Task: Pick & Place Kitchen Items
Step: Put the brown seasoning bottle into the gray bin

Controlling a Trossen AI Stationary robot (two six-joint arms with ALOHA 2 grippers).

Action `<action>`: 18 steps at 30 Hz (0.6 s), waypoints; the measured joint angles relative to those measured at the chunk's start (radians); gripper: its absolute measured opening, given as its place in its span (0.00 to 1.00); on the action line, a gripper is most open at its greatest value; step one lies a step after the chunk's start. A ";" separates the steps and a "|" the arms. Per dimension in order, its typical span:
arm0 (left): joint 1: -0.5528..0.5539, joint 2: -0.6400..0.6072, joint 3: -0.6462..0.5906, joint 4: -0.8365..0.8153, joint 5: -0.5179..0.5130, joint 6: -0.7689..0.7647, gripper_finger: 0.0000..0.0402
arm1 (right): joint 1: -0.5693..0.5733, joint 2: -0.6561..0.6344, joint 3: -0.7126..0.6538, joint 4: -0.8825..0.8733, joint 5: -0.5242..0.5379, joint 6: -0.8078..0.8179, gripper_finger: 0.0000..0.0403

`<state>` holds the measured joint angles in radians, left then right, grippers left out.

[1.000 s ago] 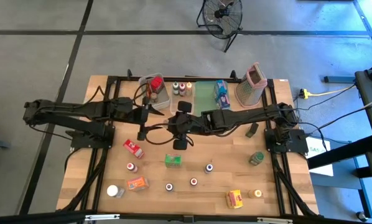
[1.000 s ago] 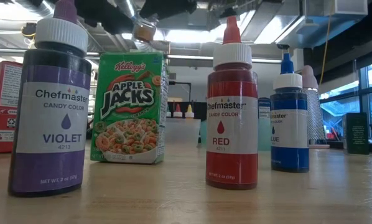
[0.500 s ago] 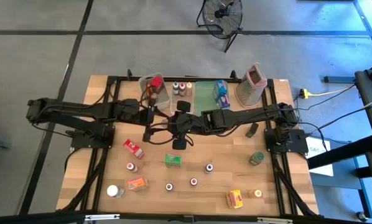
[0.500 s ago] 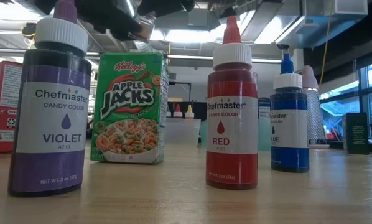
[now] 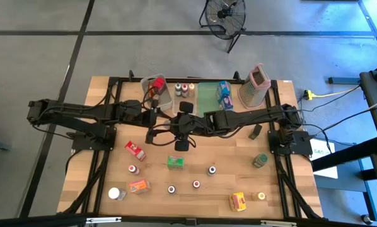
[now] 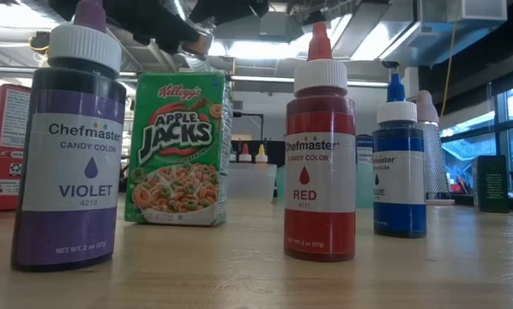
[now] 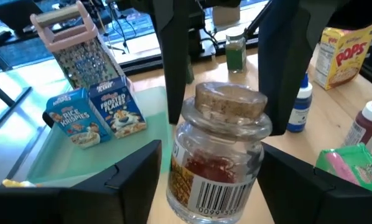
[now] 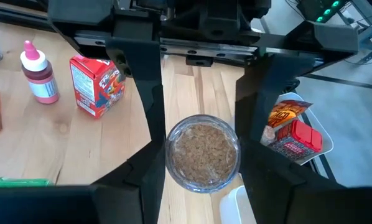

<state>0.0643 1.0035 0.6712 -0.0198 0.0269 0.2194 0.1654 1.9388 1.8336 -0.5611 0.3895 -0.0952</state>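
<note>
A small glass jar with a cork lid and red contents hangs high above the table's middle, also seen in the low view. My right gripper reaches in from the table's right and is shut on it. My left gripper comes from the table's left and is open. Its fingers stand on either side of the jar's lower body with a gap on each side. Other kitchen items stand on the table's near half, among them a green cereal box and a red box. My right gripper pinches the jar between its two fingers, on the glass sides just under the cork lid. The fingers come from the table's right, slanting down. The jar is lifted clear of the table, slightly tilted.
At the far edge stand a clear bin with a red-capped item, a bin of small bottles, a green tray with cereal boxes and a metal grater. Violet, red and blue bottles stand near the front.
My left gripper has moved toward the table's right and a little down, up to the jar held by my right gripper, so its fingers now flank the jar. The jar and my right gripper have kept still.
</note>
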 joint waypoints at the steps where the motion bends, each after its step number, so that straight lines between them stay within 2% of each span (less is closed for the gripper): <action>1: 0.000 0.000 0.000 -0.001 0.000 -0.004 0.59 | -0.001 0.000 0.000 0.000 0.000 0.000 0.44; 7: 0.000 -0.001 0.000 -0.001 0.001 -0.003 0.49 | -0.012 0.000 0.000 -0.003 -0.022 0.005 0.44; 18: 0.000 -0.001 0.000 -0.003 0.002 -0.008 0.49 | -0.017 0.000 0.000 -0.003 -0.051 0.009 0.44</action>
<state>0.0643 1.0027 0.6712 -0.0226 0.0288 0.2109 0.1486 1.9388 1.8336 -0.5639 0.3386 -0.0864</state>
